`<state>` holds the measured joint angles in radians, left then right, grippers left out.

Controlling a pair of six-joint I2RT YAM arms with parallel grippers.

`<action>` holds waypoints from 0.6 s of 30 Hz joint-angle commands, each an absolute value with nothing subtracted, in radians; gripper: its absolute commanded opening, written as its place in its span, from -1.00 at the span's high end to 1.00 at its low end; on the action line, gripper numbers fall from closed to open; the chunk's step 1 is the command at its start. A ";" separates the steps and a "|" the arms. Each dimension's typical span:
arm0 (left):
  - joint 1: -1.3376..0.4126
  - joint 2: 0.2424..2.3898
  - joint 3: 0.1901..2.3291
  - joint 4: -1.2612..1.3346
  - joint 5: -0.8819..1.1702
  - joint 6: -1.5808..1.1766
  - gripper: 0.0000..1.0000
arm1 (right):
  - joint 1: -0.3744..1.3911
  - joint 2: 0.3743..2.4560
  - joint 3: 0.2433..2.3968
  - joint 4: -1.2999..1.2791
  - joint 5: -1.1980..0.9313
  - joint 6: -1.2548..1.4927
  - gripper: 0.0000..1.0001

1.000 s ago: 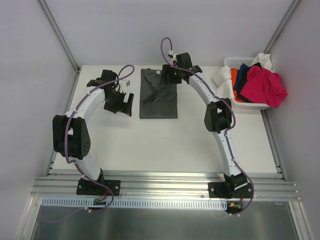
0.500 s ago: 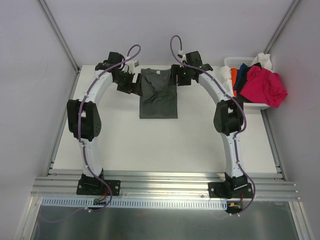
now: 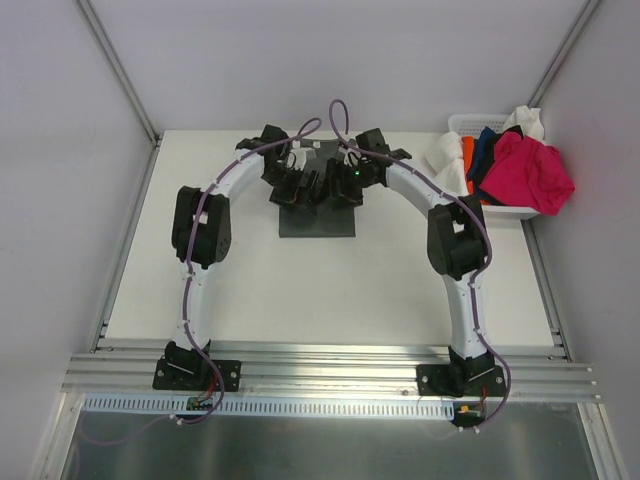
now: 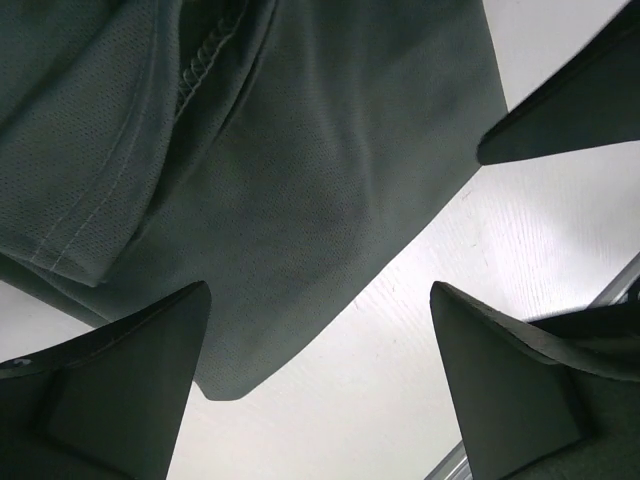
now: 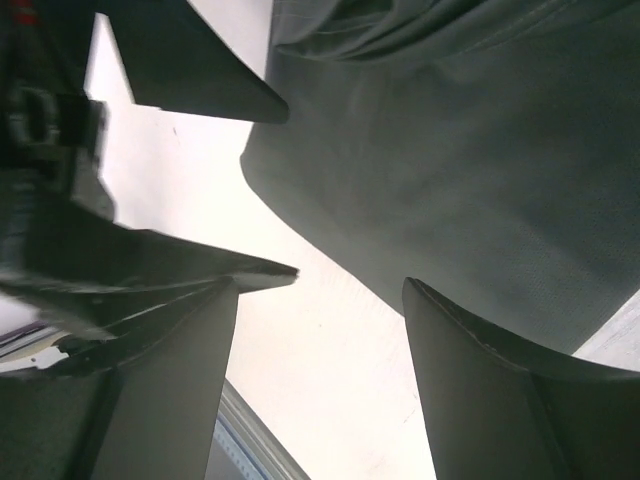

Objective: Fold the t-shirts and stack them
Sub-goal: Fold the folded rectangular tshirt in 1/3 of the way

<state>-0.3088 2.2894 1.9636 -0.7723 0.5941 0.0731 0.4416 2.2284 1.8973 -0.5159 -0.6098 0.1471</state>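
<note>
The left gripper, swung inward since a second ago, and the right gripper [image 3: 337,188] sit at upper centre, jaws spread, over the charcoal t-shirt [image 3: 318,223].

Two white arms on show, left arm [image 3: 188,300] and right arm [image 3: 465,310], chunky black joints, black base plates [image 3: 196,372]. Purple cables [image 3: 331,115] loop along both. Green light [image 3: 357,171] glowing top centre. Left end effector [image 4: 320,285]: dark wedge fingers [image 4: 110,400].

Two arms [image 3: 200,225] [image 3: 457,240], one charcoal t-shirt [image 3: 316,223], one basket [image 3: 460,123], four more shirts [image 3: 530,172]: pink, navy [image 3: 487,150], orange [image 3: 466,160], white [image 3: 440,163].
</note>
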 commanded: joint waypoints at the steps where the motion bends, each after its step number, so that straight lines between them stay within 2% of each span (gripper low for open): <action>1: -0.299 2.299 2.017 -0.784 0.621 0.064 -0.86 | 0.426 2.230 1.922 -0.500 -0.649 0.178 -0.41; 12: -0.298 2.445 2.197 -0.770 0.565 0.063 -0.85 | 0.391 2.180 1.881 -0.509 -0.621 0.144 -0.42; 18: -0.298 2.467 2.333 -0.720 0.389 0.095 -0.83 | 0.367 2.135 1.826 -0.525 -0.606 0.111 -0.43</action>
<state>-0.3004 2.4744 2.2471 -0.7589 0.5087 0.0677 0.3820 2.2349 1.8477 -0.5129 -0.6094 0.1387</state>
